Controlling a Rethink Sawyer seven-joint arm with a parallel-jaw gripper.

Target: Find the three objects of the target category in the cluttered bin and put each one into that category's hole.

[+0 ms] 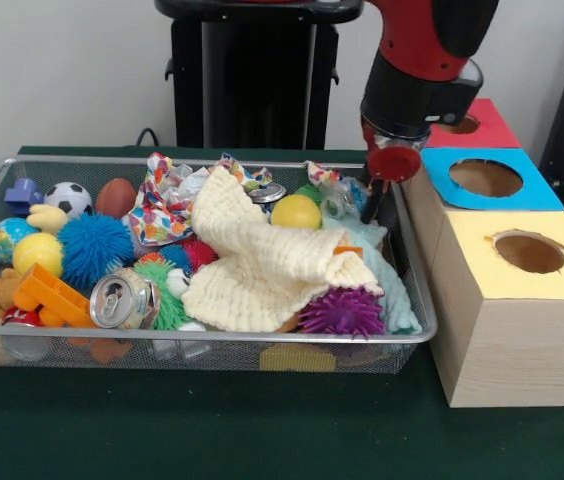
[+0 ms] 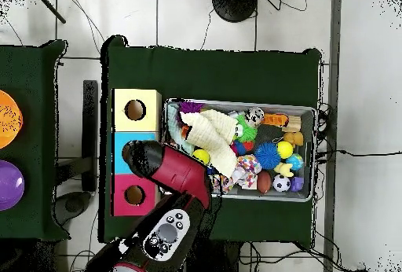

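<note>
The wire mesh bin (image 1: 417, 300) is full of toys; it also shows in the overhead view (image 2: 308, 155). My gripper (image 1: 380, 205) hangs from the red and black arm into the bin's far right corner. A crinkly piece of clear plastic lies just left of it, partly under clutter. Whether the gripper touches the plastic is hidden. The blue-topped box's round hole (image 1: 485, 177) is right of the gripper, outside the bin. In the overhead view the arm (image 2: 169, 170) covers the gripper and most of the blue top (image 2: 119, 145).
A cream knitted cloth (image 1: 262, 262) covers the bin's middle. A silver can (image 1: 122, 298), a blue spiky ball (image 1: 93, 248) and a purple spiky ball (image 1: 342, 311) lie around it. The red-topped box (image 1: 490, 128) and the yellow-topped box (image 1: 529, 252) flank the blue one.
</note>
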